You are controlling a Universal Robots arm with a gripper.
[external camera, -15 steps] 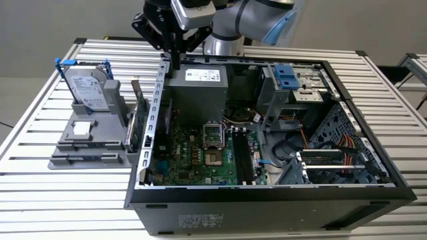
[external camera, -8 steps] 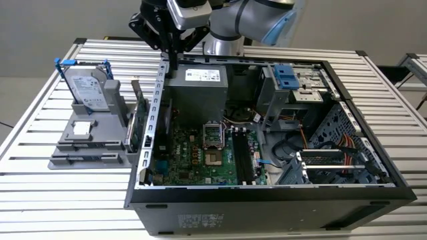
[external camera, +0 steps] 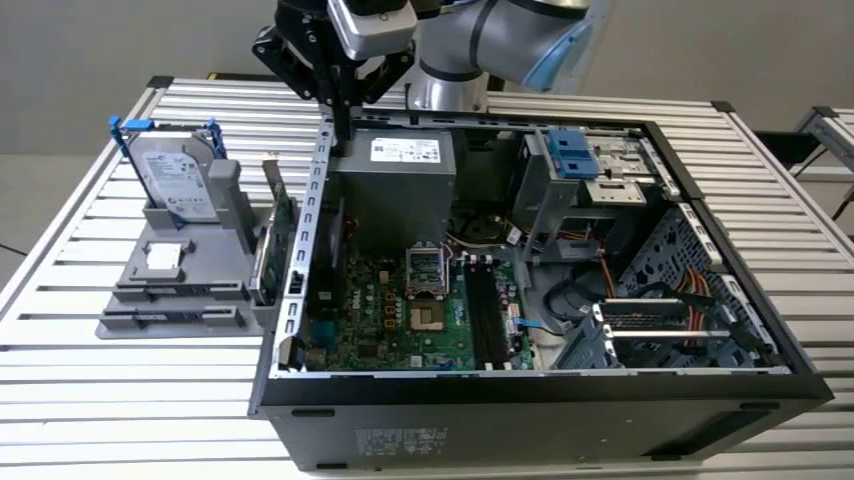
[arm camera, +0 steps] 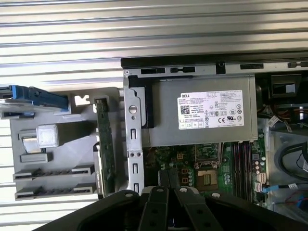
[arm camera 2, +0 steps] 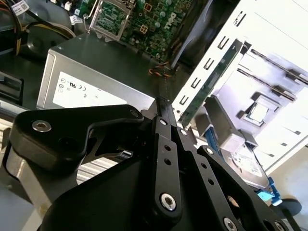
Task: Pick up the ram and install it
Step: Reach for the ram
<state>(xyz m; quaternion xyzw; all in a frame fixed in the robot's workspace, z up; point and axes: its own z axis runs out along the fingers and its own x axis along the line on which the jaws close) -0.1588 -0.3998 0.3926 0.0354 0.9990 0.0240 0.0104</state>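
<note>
My gripper hangs high over the back wall of the open computer case, between the grey parts stand and the power supply. In both wrist views its black fingers run close together to a narrow tip, with no gap showing between them. I cannot make out the ram: nothing bluish-green shows at the tips. The motherboard lies below, with its long dark memory slots beside the processor socket.
On the stand, a silver hard drive in a blue bracket leans upright, and a larger green expansion card stands on edge next to the case wall. Drive cage and cables fill the case's right side. Slatted table all around.
</note>
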